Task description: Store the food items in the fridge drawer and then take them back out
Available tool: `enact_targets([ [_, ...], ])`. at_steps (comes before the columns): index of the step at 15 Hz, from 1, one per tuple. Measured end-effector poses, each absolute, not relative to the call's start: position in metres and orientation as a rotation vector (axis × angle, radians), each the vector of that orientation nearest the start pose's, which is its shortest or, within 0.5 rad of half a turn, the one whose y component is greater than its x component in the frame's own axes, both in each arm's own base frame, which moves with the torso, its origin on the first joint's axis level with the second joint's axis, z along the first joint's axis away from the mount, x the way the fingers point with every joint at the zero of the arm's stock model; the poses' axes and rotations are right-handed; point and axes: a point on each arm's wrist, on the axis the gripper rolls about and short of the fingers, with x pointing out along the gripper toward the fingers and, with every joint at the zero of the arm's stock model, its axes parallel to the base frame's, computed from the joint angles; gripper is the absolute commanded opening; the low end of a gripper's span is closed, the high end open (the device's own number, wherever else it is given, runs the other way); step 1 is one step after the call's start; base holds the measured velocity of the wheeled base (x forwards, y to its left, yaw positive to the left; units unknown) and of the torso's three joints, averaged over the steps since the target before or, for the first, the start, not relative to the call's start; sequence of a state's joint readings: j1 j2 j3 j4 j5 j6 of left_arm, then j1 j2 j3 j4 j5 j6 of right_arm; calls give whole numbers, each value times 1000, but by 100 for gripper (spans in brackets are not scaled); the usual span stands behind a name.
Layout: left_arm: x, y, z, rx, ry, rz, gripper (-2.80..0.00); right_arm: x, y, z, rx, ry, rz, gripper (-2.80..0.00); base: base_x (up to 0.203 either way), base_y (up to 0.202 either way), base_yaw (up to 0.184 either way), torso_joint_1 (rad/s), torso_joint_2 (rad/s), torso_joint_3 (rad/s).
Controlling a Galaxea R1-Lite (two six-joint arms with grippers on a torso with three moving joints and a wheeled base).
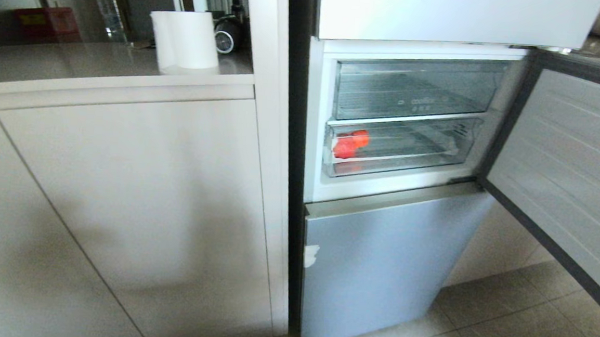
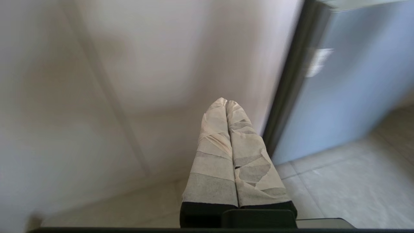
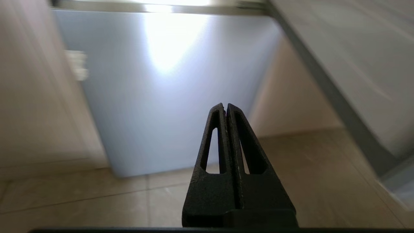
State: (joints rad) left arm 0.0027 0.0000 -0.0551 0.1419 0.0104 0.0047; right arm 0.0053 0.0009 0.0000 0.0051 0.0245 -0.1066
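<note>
Two red food items (image 1: 351,143) lie at the left end of the clear fridge drawer (image 1: 409,165), the lower of two clear bins in the open fridge compartment. The drawer sits pushed in. Neither arm shows in the head view. My left gripper (image 2: 225,103), its fingers wrapped in pale tape, is shut and empty, low before the cabinet front beside the fridge. My right gripper (image 3: 225,106), black, is shut and empty, facing the grey lower fridge door (image 3: 168,90) above the floor.
The fridge door (image 1: 571,169) stands open to the right. A lettered clear bin (image 1: 414,92) sits above the drawer. Beige cabinets (image 1: 131,205) with a counter holding a white paper towel roll (image 1: 185,41) fill the left. Tiled floor (image 1: 504,327) lies below.
</note>
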Motion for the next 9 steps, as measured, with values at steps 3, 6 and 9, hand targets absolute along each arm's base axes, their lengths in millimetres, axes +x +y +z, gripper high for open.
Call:
enact_targets([
  [3,-28,0,76,5,87,13,-280,-23,0,75,-105,5,30,-280,-1,6,-177,0,2,0],
  [6,-28,0,76,5,87,13,-280,-23,0,75,-104,5,30,-280,-3,5,-175,4,4,1],
  [9,-28,0,76,5,87,13,-280,-23,0,75,-41,4,24,-280,-1,3,-133,1,2,-1],
])
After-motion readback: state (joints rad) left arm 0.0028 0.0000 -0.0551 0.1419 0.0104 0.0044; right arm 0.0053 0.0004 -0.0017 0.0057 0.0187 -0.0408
